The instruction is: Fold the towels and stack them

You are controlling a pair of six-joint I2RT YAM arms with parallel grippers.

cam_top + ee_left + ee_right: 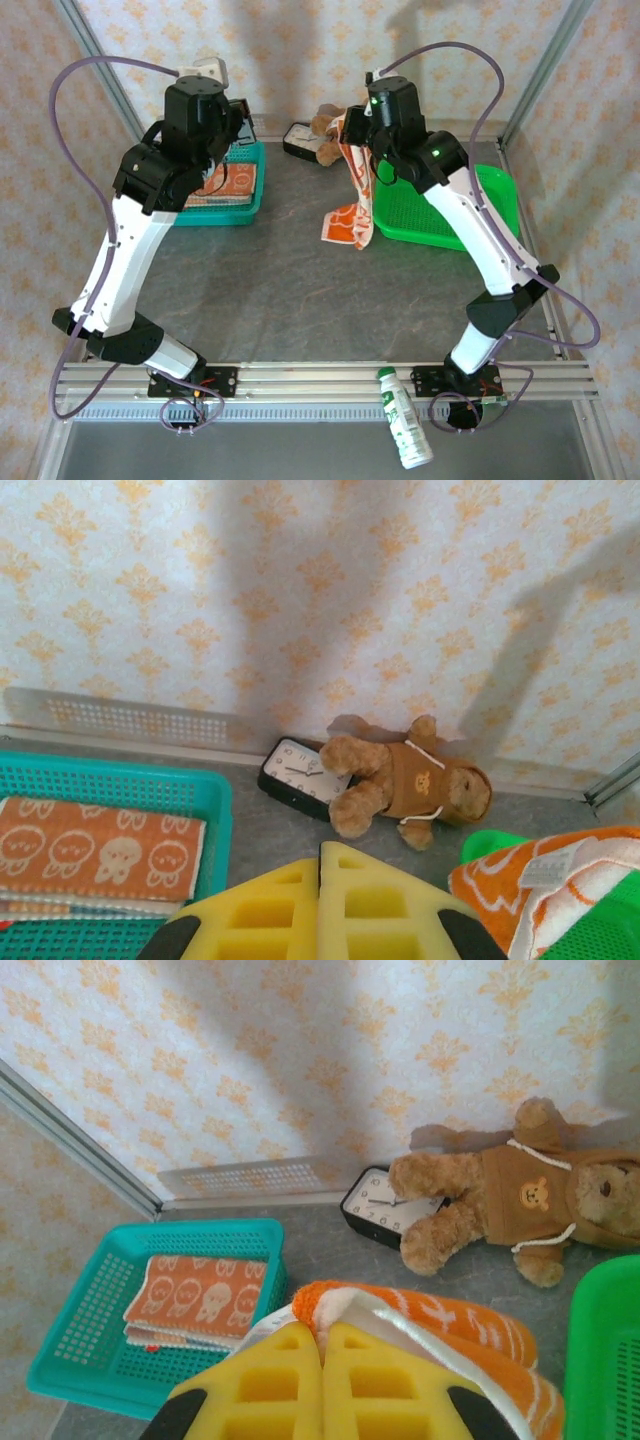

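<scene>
Hanging towel (352,205): an orange-and-white cloth is being held up over the table (280,290), between the two baskets. Its lower end is hanging close to the grey surface, and it cannot be told whether it is touching.
Right gripper (322,1345): the yellow fingers are being pressed together on the hanging towel. The pinched spot is at their tips.
Folded towels (200,1295): a small stack is lying inside the teal basket (110,1270) at the far left. The top one is orange with white cartoon figures. The lower ones are being covered, so their prints cannot be made out.
Left gripper (320,855): the fingers are being held together with nothing between them, beside the teal basket.
Green basket (420,215): it is being partly covered by the right arm.
Teddy bear (410,780): it is lying at the back wall, with one leg over the clock (295,770), so part of the dial is being hidden.
</scene>
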